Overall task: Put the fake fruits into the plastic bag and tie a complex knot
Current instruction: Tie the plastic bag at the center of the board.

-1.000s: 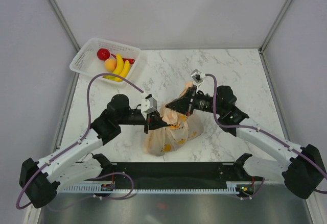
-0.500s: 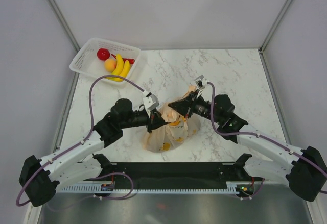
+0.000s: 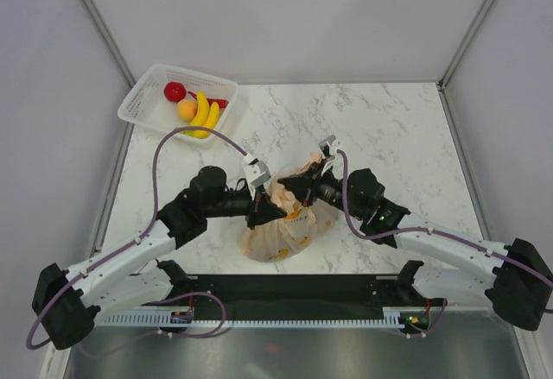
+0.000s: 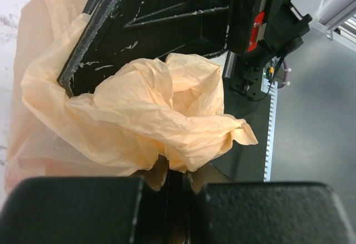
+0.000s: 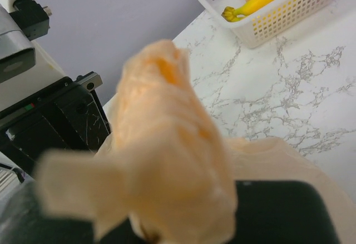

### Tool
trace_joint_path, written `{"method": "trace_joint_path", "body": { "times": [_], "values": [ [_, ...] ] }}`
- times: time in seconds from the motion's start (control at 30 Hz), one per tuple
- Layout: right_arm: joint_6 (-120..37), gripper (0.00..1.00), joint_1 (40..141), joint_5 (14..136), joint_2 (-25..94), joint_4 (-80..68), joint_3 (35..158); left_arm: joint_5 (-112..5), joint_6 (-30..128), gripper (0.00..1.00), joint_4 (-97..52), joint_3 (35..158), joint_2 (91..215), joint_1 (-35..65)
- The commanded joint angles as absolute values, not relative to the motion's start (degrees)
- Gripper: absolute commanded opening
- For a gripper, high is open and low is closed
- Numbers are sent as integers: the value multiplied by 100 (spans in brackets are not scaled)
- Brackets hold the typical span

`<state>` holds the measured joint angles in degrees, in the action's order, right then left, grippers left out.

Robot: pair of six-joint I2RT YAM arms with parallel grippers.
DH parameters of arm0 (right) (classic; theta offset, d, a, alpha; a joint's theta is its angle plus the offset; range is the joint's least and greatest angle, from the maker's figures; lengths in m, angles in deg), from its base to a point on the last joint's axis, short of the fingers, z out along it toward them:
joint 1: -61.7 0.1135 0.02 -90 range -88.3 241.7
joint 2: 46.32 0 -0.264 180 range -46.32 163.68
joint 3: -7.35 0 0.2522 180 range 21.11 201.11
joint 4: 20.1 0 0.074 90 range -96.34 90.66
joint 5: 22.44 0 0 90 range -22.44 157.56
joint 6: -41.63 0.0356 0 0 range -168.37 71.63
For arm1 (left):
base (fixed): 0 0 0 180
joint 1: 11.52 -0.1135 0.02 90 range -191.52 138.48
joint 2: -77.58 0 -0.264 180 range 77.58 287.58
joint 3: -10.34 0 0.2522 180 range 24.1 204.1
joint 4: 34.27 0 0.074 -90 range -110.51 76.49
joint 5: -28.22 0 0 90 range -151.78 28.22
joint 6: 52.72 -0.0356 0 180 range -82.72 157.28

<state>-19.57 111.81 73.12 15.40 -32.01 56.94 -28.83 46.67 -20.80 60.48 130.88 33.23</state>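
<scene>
Tools have drawn closer, left tool (image 3: pixel 266 211) and right tool (image 3: pixel 290 188) each apparently pinching the plastic bag (image 3: pixel 276 237).

From above, one camera overlooks the whole table (image 3: pixel 397 129). Both wrist cameras sit tight against the plastic bag (image 3: pixel 281 234), shared by all.

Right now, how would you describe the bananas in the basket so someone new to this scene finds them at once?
On the white marble-patterned table, look to the far left corner, where a white lattice plastic basket sits. Inside it lie the glossy yellow plastic bananas, beside a round orange peach and a round red apple. They are the only long, curved, yellow pieces there.
</scene>
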Motion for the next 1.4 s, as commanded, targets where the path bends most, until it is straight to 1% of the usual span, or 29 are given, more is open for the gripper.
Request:
{"method": "trace_joint_path", "body": {
  "times": [0.0,0.07,0.17,0.2,0.27,0.37,0.4,0.5,0.67,0.83,1.03,1.3,1.37],
  "values": [
    [-2253,0,11241,6422,1617,-3798,5820,-2766,4906,10,-1155,6207,12988,3401],
    [-2279,0,11338,6335,1670,-3895,5741,-2916,4915,11,-1040,6154,12813,3401],
    [-2297,0,11364,6150,1618,-4053,5583,-3083,4898,16,-1057,6040,12497,3401],
    [-2297,0,11373,6141,1591,-4097,5548,-3110,4906,21,-1058,6022,12417,3401],
    [-2280,0,11382,6149,1556,-4106,5548,-3128,4906,26,-1066,6013,12285,3392],
    [-2157,0,11426,6167,1529,-4246,5477,-3172,4967,44,-1136,5996,12109,3401],
    [-2148,0,11443,6124,1529,-4290,5469,-3189,4976,53,-1206,5987,12065,3401],
    [-2121,0,11522,6027,1521,-4326,5468,-3312,5020,63,-1452,5890,12065,3392],
    [-2069,0,11646,5886,1547,-4343,5521,-3321,5003,65,-1988,5723,12223,3392],
    [-1989,0,11803,5596,1512,-4352,5539,-3611,5029,67,-2471,5671,12451,3418],
    [-2033,0,12067,5104,1494,-4343,5547,-4147,5064,69,-2894,5521,12495,3567],
    [-2042,0,12199,4875,1573,-4352,5600,-4903,4871,68,-3210,5539,12574,3813],
    [-2033,0,12208,4822,1573,-4352,5592,-5209,4740,68,-3281,5574,12680,4006]
  ]
}}
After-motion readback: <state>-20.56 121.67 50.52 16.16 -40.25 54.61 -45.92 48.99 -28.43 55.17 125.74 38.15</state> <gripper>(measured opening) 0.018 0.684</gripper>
